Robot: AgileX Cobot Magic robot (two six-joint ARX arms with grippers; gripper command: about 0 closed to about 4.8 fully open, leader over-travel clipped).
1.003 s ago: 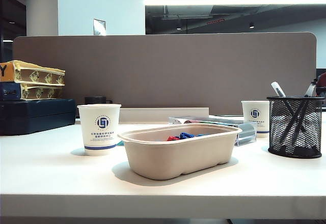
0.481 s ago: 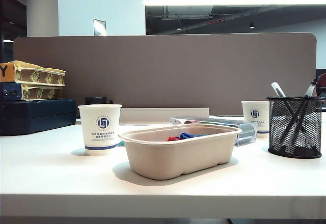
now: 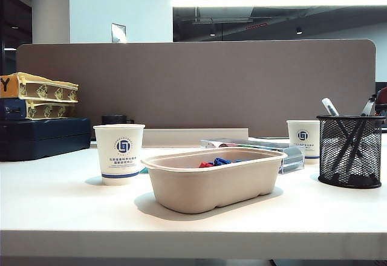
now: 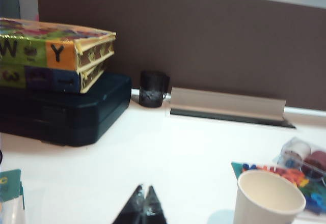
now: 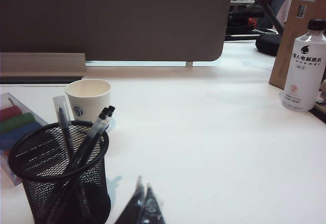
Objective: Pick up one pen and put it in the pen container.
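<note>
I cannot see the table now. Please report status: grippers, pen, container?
Left gripper shut, empty, over table. Right gripper shut, empty, beside pen container. Pens stand in it. Nothing in way.

White table (image 3: 72,211) holds a beige pulp tray (image 3: 211,184) at centre, red and blue small items (image 3: 214,162) inside. Paper cup with blue logo (image 3: 119,154) left of tray; second cup (image 3: 302,138) far right. Clear case (image 3: 290,157) just behind tray. Dark case (image 3: 42,136) far left, with colourful boxes (image 3: 39,94) stacked on it. White bottle (image 5: 304,66) far right. Brown partition (image 3: 199,84) along the back.
</note>
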